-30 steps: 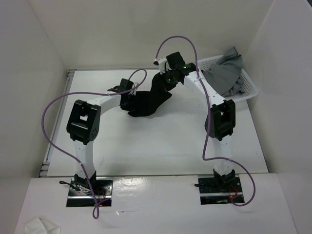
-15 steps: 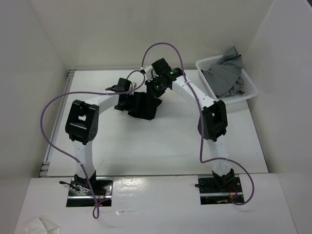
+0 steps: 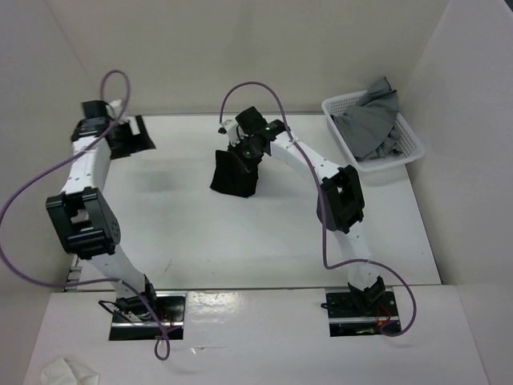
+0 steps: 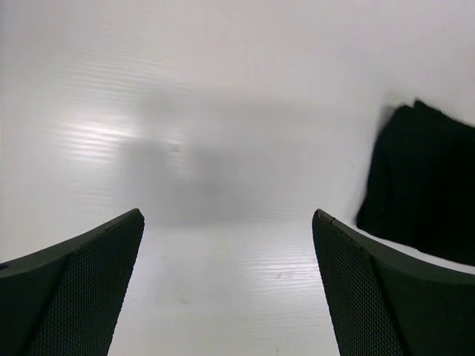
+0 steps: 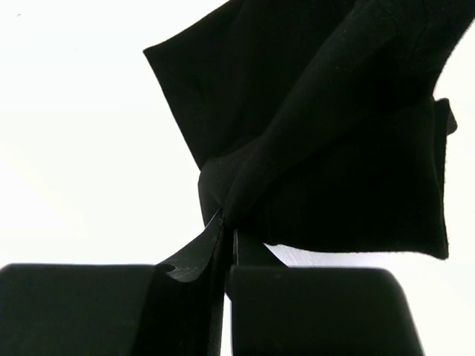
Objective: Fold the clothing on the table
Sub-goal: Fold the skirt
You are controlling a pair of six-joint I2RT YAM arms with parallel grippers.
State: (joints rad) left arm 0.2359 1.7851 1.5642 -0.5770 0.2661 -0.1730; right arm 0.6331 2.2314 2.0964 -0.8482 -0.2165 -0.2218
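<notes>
The black clothing is partly folded into a small packet at the middle back of the white table. My right gripper sits just above the packet. In the right wrist view it is shut on a pinched fold, and the clothing hangs from it over the table. My left gripper is at the far left back corner, well apart from the packet. In the left wrist view it is open with only bare table between its fingers, and the clothing shows at the right edge.
A white basket holding grey garments stands at the back right corner. White walls close in the back and both sides. A metal rail runs along the table's left edge.
My left gripper opened, let go of the clothing and swung away to the far left back corner. My right gripper carried the clothing leftward, folding it over onto itself.
</notes>
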